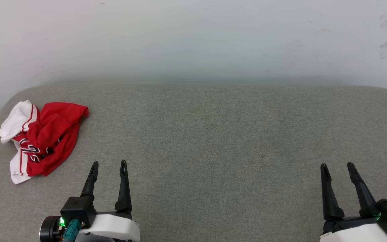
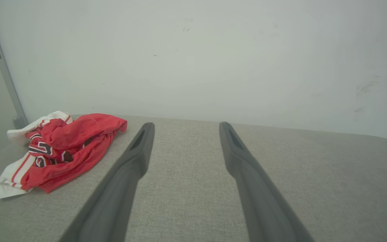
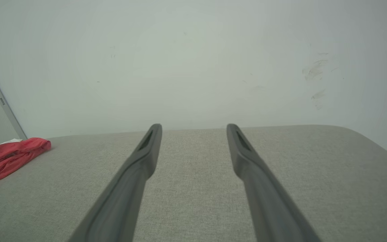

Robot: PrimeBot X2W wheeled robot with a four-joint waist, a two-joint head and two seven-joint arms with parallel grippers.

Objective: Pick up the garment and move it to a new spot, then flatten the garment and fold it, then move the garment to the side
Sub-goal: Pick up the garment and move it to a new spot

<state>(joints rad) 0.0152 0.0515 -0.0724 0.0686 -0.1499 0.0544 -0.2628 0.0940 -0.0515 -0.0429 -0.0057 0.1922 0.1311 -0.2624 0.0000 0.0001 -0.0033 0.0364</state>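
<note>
The garment lies crumpled in a heap at the far left of the grey table, red cloth with white striped sleeves and black lettering showing. The left wrist view has the garment to the left of the fingers, and the right wrist view catches the garment at its left edge. My left gripper hovers open at the lower left, to the right of the heap and a little nearer me, nothing between its fingers. My right gripper stands open and empty at the lower right, far from the cloth.
The grey fabric-covered table has rounded far corners and ends at a pale wall. A grey upright post stands past the table's left corner, near the garment.
</note>
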